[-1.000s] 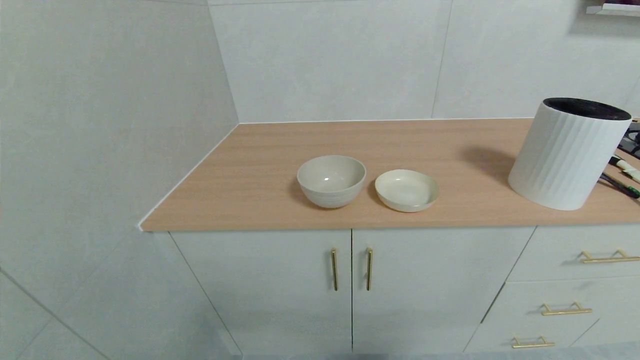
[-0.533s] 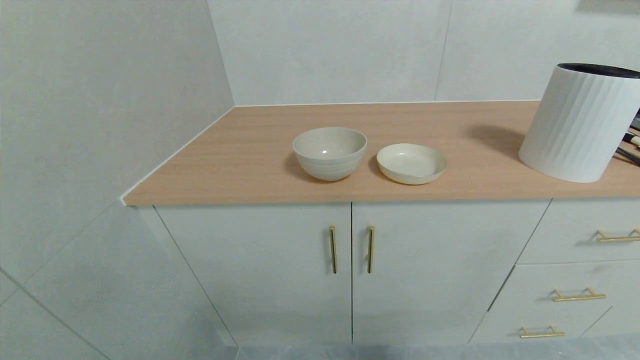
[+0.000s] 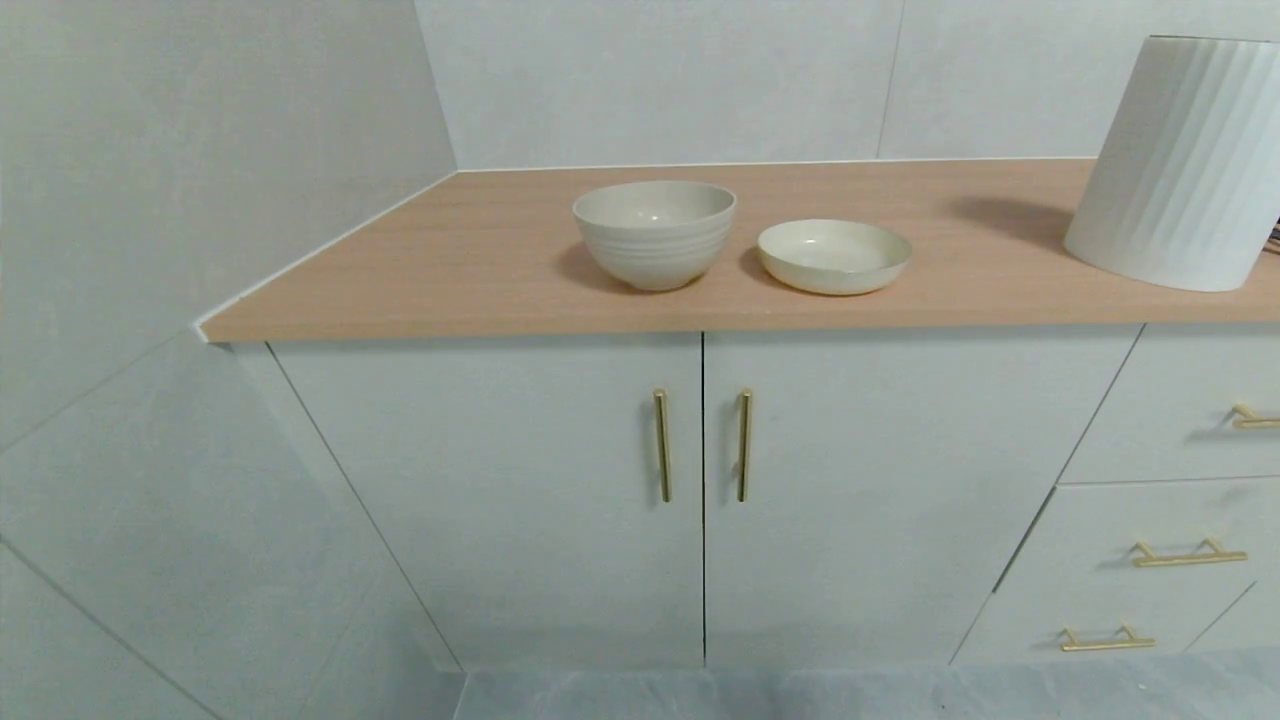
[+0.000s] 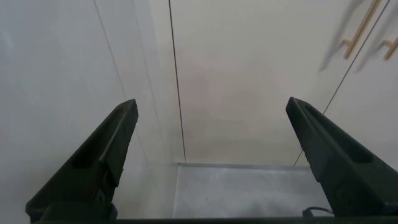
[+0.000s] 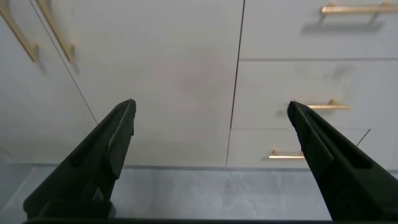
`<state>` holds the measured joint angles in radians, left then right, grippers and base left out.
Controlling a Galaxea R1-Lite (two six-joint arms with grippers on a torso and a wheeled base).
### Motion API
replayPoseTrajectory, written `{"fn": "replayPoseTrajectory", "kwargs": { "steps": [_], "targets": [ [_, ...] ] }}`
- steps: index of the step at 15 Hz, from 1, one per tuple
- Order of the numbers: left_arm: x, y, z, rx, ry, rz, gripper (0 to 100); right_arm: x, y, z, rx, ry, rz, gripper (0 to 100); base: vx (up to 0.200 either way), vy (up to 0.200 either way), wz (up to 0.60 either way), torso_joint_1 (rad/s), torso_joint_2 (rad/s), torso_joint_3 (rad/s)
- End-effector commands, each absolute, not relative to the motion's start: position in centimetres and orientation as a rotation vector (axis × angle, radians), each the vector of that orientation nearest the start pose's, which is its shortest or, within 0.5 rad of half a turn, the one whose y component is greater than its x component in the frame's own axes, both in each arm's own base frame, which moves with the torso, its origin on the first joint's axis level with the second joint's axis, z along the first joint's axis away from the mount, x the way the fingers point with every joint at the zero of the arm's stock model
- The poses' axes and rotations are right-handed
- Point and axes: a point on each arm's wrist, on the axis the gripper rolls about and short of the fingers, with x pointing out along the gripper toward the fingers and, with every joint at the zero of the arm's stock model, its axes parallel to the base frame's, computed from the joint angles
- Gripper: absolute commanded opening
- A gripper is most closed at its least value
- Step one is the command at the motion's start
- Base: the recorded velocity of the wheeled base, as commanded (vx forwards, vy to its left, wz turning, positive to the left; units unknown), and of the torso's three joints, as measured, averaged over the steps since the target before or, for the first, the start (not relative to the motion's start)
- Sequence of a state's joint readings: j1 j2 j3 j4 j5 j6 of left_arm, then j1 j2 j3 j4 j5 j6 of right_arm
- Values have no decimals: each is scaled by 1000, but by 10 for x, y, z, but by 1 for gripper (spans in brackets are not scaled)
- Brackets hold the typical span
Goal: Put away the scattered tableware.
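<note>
A deep beige ribbed bowl (image 3: pixel 655 232) stands on the wooden countertop (image 3: pixel 480 270), near its front edge. Just to its right sits a shallow cream dish (image 3: pixel 833 256), apart from the bowl. Below them are two white cabinet doors with gold vertical handles (image 3: pixel 661 445), both closed. My left gripper (image 4: pixel 211 118) is open and low, facing the left cabinet door and the floor. My right gripper (image 5: pixel 211 118) is open too, low before the cabinet, facing the doors and the drawer fronts (image 5: pixel 311 81).
A tall white fluted container (image 3: pixel 1185 165) stands at the countertop's right end. Tiled walls close off the left side and the back. Drawers with gold handles (image 3: pixel 1188 553) lie right of the doors. Grey floor (image 3: pixel 800 695) runs along the cabinet's foot.
The head view has sunk and tilted: the counter now sits higher in the picture and more cabinet front and floor show. The bowl and dish have not moved on the counter.
</note>
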<state>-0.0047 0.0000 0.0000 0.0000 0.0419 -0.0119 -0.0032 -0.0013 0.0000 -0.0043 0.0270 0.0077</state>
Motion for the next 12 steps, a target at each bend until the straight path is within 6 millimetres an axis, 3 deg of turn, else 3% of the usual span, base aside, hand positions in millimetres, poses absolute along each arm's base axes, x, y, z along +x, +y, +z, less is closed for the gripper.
{"fn": "replayPoseTrajectory", "kwargs": {
  "steps": [1,4,12],
  "targets": [
    [-23,1,75,-12,0,38,100,-23,1,76,8,-5,25,100,0,0,0,-124,452,325],
    [-23,1,75,-12,0,38,100,-23,1,76,8,-5,25,100,0,0,0,-69,276,190],
    [-23,1,75,-12,0,38,100,-23,1,76,0,-5,32,100,0,0,0,-1,9,5]
  ]
}}
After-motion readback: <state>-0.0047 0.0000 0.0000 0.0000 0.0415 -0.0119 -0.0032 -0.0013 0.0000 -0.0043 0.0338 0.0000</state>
